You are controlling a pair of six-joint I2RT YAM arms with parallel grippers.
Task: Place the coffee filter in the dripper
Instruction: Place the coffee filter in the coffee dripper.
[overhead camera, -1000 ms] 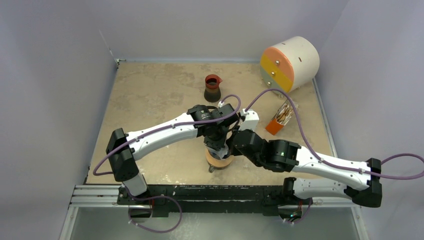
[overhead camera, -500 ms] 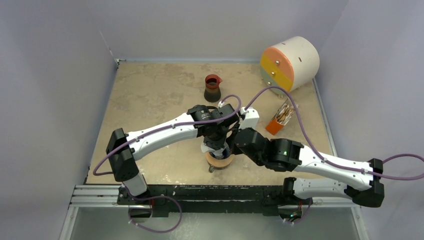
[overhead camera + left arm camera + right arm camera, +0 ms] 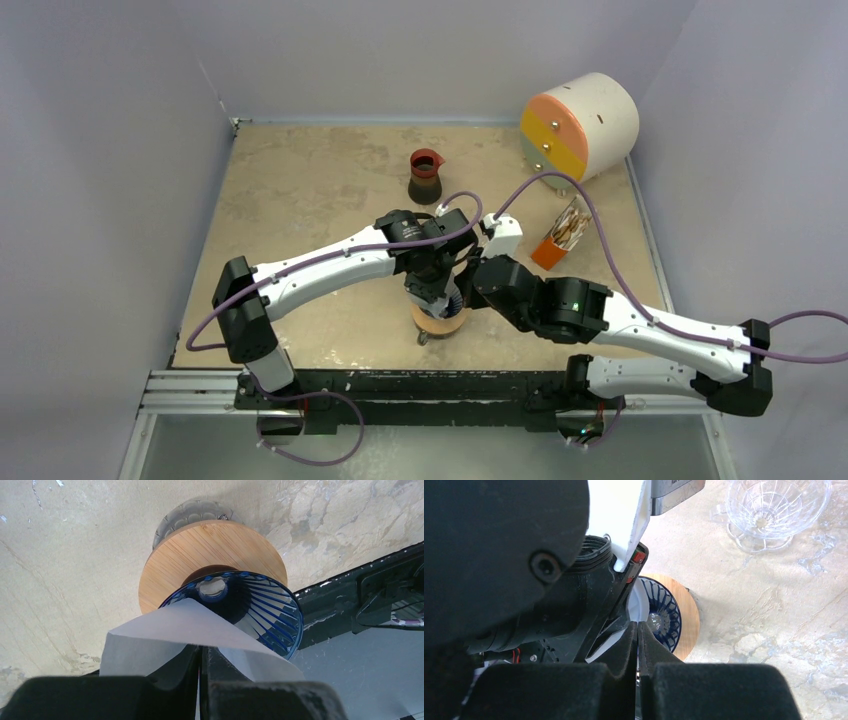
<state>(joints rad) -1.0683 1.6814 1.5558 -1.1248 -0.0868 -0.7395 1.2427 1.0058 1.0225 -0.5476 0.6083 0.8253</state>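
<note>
Left hand [image 3: 202, 655] was clamped shut on the coffee filter [image 3: 165, 630], pinching its edge so the paper draped over the dripper [image 3: 265, 610] rim, ready to sink in. Dripper sat steady on the wooden ring [image 3: 200, 550], near edge of the counter [image 3: 75, 555]. Right hand [image 3: 638, 630] was closed, apparently empty, just beside.

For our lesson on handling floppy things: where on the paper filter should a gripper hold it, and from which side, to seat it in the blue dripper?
Pinch the paper filter at its wide upper edge, coming from above, as the left gripper does. It is flat and thin, and that leaves its narrow end free to enter the mouth of the blue dripper.
</note>
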